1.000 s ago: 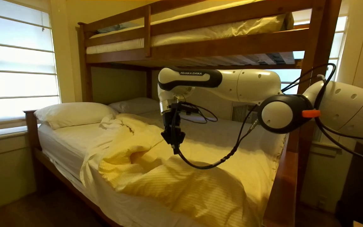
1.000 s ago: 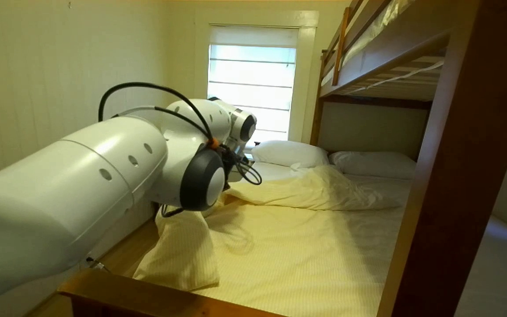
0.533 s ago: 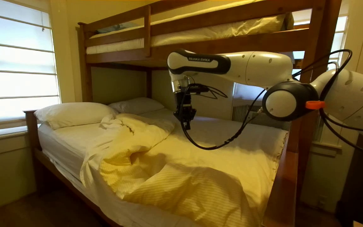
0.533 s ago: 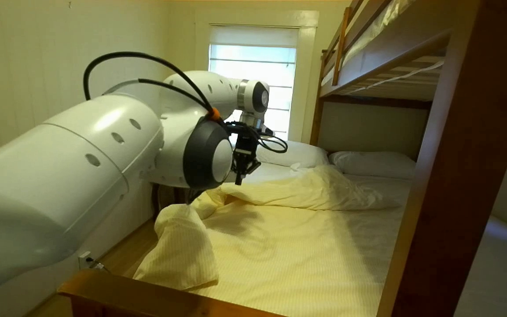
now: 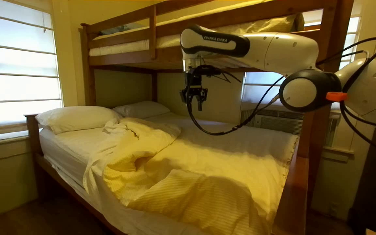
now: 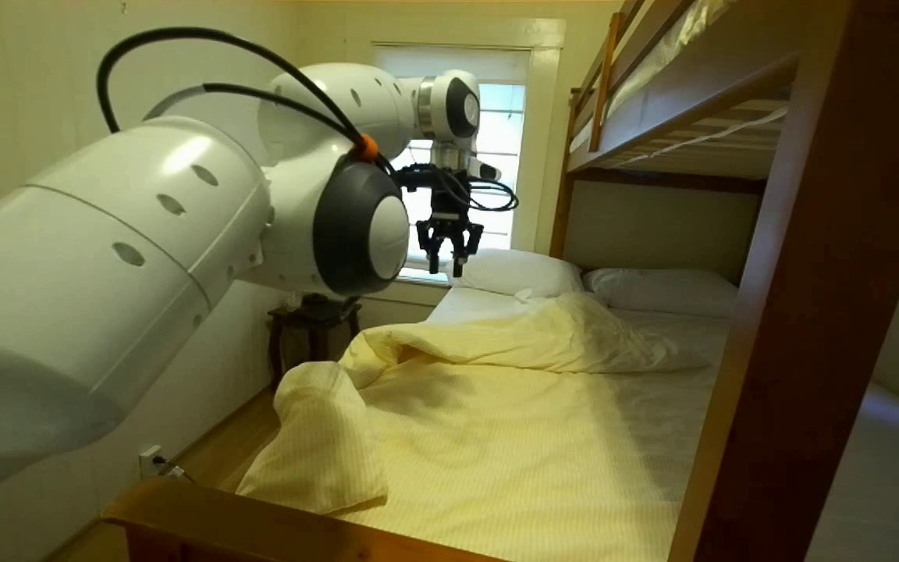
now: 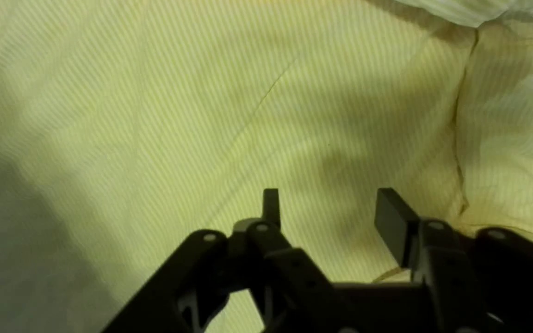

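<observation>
Black two-fingered claw [image 7: 325, 206] hangs parted above a pale yellow striped cloth bedcover [image 6: 512, 437]

The claw points down, its dark, blocky fingers [image 7: 393, 226] well apart and nothing held between them; in the wrist view only striped cloth shows through the gap. Both exterior views put it in the air, touching no bedding. A single jointed white arm [image 5: 282, 50] carries it, and no second arm is in sight.

The relation that counts most is vertical: the bedcover lies below the claw, with air between. Seen past the fingertips from the wrist, the cloth is fairly flat and finely striped, while a folded edge lies off to the right and a loose flap crosses the upper right corner. The cover as a whole has no plain long axis. Its clearest ridge, a bunched yellow roll [image 6: 527, 343], runs across the bed on the pillow side; a turned-back corner [image 6: 328, 445] stands humped at the bed's side, near the brown wooden footboard [image 6: 262, 523] and apart from most of that roll.

Further out, two plump white cloth pillows [image 5: 77, 119] rest at the head end, and a brown wooden bunk frame [image 5: 119, 58] rises around and over the bed. Beyond the pillows hangs a pale, brightly lit window blind [image 5: 15, 71].
</observation>
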Robot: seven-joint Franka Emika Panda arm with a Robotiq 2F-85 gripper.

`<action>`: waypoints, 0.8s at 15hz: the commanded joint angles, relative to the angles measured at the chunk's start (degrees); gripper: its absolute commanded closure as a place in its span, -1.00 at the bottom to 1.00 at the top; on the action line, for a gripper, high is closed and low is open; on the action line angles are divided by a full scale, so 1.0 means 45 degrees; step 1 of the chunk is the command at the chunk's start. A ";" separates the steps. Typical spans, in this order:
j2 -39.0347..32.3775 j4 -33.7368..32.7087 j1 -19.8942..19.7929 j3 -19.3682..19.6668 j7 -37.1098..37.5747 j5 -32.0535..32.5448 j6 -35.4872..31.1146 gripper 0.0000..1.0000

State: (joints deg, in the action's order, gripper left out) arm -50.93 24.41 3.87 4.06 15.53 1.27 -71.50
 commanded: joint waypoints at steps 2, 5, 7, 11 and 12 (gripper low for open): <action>0.1052 -0.0017 0.0042 -0.0096 -0.0152 0.0179 -0.0202 -0.87; 0.1534 -0.0043 0.0047 -0.0135 -0.1229 0.0322 -0.0607 -1.00; 0.1515 0.0118 -0.0026 -0.0179 -0.0901 0.0117 -0.0577 -1.00; 0.1715 0.0117 -0.0045 -0.0192 -0.1303 0.0128 -0.0748 -1.00; 0.1711 0.0118 -0.0045 -0.0192 -0.1310 0.0128 -0.0750 -1.00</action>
State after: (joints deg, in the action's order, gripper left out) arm -43.69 24.15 3.88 3.90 9.57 1.30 -74.56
